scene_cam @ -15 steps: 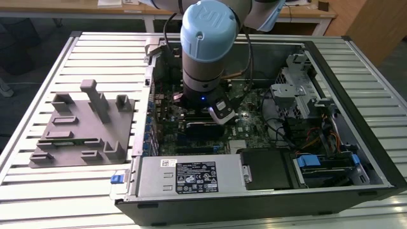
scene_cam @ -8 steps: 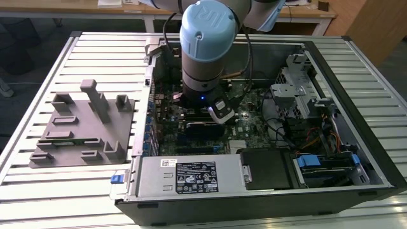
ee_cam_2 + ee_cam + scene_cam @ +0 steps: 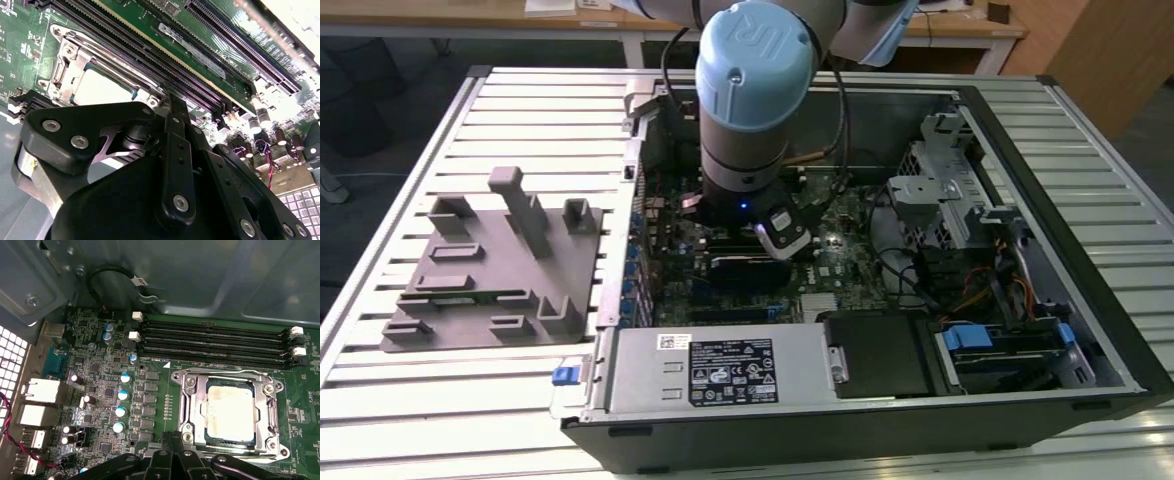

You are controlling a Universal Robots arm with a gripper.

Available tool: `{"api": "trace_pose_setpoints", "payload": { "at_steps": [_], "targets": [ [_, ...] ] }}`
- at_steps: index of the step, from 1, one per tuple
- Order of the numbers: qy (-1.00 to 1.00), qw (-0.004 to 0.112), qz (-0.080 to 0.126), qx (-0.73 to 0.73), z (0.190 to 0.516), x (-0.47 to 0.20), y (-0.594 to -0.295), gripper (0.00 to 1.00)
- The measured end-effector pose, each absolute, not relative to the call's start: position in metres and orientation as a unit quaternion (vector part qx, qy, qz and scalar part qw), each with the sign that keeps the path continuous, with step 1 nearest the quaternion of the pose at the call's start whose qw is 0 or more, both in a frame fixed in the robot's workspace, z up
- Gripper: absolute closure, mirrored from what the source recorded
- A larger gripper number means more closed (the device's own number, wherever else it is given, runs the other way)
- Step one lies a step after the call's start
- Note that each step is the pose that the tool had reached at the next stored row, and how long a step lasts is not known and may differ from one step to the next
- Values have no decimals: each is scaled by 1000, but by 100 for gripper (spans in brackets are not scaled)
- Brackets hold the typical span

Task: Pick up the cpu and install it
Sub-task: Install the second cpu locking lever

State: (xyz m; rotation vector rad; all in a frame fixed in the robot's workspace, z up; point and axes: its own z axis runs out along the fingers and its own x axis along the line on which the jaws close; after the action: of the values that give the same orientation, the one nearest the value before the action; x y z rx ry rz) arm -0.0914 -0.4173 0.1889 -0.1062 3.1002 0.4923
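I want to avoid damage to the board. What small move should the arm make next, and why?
Probably a slow, straight lift away from the board. The cpu already lies flat inside the socket frame, and the gripper hangs just beside that frame, so a sideways move seems riskier.

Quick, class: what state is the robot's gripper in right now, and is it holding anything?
Gripper: shut, holding nothing; it hangs just beside the socket, where the cpu already sits.
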Motion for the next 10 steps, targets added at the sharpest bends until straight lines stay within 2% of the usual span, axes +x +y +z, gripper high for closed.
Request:
{"api": "trace_pose_setpoints", "payload": {
  "at_steps": [10],
  "targets": [
    [987, 0, 157, -34, 189, -91, -417, 89]
  ]
}}
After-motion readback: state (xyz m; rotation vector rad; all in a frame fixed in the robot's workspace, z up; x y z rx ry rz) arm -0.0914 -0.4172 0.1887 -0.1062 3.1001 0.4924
